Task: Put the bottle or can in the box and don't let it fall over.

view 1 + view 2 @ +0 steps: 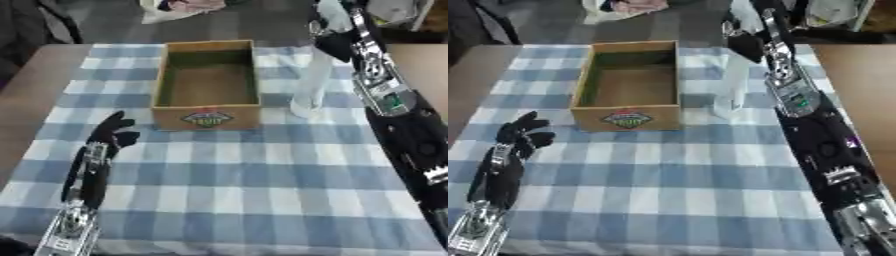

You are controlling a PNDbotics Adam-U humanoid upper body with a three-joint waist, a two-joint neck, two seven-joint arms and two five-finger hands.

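The right robot hand (334,42) reached in from the far right corner and met the top of a tall, clear bottle (311,85), though whether its fingers were curled round the neck or merely resting against it could not be told from either view. The bottle stood upright on the blue-and-white checked cloth (262,170) covering the bench (31,85), just beside the right wall of the open wooden box (208,82) and outside it. The box, its printed label facing the robot, looked empty inside. By that reading the task was barely begun: the bottle had yet to be lifted over the box wall and set down standing, and the tall, narrow shape suggested it could tip easily if it were nudged near the top or released askew. The left robot hand (114,132) hung idle above the cloth near the lower left, fingers loosely spread and holding nothing, well apart from both the bottle and the box.
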